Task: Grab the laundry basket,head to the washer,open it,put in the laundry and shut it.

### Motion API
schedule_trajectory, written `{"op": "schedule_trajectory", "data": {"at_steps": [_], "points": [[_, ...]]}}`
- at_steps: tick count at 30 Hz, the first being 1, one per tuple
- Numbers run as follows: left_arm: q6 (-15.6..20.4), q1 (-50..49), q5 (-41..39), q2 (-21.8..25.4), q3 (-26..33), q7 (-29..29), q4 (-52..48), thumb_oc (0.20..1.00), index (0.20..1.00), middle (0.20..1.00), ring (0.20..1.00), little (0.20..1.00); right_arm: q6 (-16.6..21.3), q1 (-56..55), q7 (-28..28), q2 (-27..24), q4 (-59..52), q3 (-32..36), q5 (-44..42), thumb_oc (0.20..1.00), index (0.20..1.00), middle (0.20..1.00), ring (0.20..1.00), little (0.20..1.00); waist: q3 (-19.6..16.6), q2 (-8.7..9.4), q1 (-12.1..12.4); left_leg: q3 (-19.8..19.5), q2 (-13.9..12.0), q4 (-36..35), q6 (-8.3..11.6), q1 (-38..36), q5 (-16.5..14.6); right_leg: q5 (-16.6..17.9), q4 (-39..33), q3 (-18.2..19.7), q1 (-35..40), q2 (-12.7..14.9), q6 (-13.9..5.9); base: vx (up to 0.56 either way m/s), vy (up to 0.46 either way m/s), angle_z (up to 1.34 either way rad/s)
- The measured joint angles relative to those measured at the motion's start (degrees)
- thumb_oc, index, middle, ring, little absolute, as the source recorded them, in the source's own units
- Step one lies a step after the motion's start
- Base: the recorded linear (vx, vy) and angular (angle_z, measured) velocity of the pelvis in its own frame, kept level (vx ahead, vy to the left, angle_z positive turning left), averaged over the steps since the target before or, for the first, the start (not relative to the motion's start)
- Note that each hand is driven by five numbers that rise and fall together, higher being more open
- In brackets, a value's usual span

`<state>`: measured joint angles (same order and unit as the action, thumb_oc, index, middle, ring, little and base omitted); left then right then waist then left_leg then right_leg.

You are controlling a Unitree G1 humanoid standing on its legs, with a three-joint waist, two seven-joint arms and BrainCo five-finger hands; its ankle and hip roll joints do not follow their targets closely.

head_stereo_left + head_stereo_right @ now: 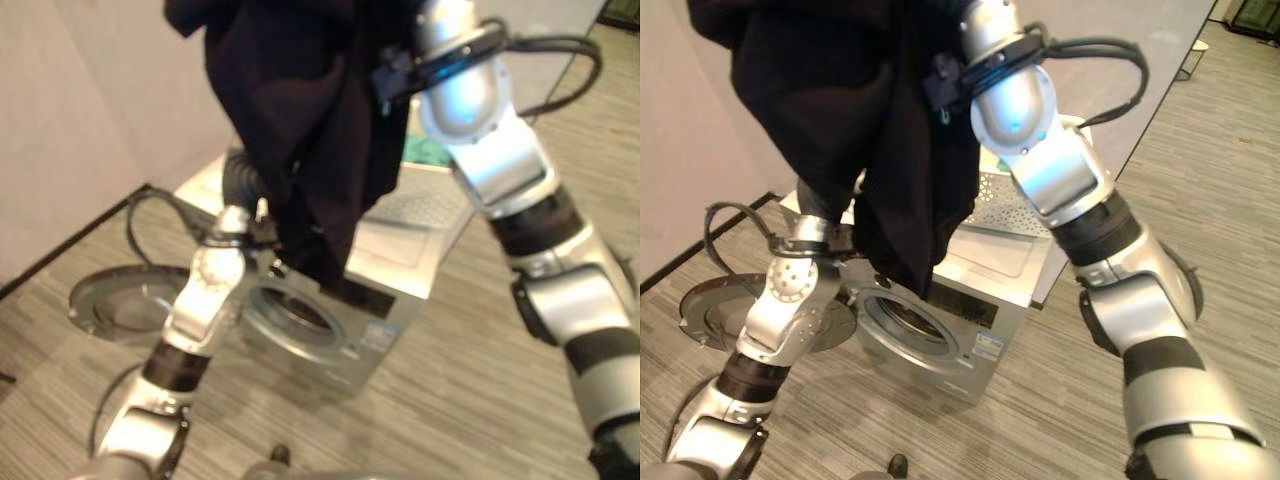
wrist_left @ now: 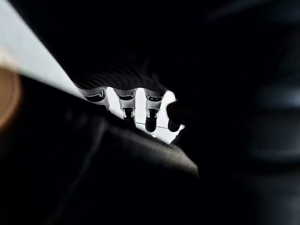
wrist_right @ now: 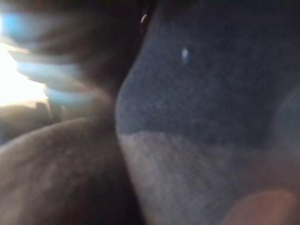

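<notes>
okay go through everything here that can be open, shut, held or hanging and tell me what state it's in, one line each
Washer: door open, drum opening uncovered.
Washer door: swung fully out to the washer's side.
Dark garment: lifted, hanging above the washer, not in the drum.
Laundry basket: sitting on top of the washer.
Left hand: amid the dark cloth, grip unclear.
Right hand: hidden in the garment.

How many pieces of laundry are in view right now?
2: a large black garment hanging above the silver front-loading washer, and a green cloth in the white perforated basket on top of it. More may be hidden in the basket.
</notes>
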<state>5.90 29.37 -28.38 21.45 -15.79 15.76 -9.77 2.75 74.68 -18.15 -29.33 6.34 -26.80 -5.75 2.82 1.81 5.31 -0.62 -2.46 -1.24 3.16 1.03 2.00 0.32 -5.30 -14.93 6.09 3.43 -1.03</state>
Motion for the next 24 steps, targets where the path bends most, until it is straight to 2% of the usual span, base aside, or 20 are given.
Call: {"op": "schedule_trajectory", "data": {"at_steps": [10, 24], "points": [[0.00, 4.36, -6.74, -0.35, -3.87, 0.41, 1.19, 1.000, 1.000, 1.000, 1.000, 1.000, 0.03, -1.13, -0.48, 2.32, 1.93, -0.37, -3.40, 0.200, 0.200, 0.200, 0.200, 0.200, -1.09, -0.32, -0.36, 0.05, 0.14, -0.55, -0.22, -0.09, 0.16, -0.06, -0.01, -0.06, -0.15, 0.18, -0.10, 0.00, 0.000, 0.00], [-0.20, 9.57, -6.42, -0.56, -6.09, 0.54, 5.57, 1.000, 1.000, 1.000, 1.000, 1.000, -0.17, -4.13, -0.44, 2.45, 2.07, -0.39, -4.36, 0.200, 0.200, 0.200, 0.200, 0.200, -1.39, -0.78, -0.45, -0.05, 0.39, -0.71, -0.24, -0.03, 0.16, -0.21, -0.01, -0.24, -0.21, 0.42, -0.32, 0.00, 0.000, 0.00]]}}
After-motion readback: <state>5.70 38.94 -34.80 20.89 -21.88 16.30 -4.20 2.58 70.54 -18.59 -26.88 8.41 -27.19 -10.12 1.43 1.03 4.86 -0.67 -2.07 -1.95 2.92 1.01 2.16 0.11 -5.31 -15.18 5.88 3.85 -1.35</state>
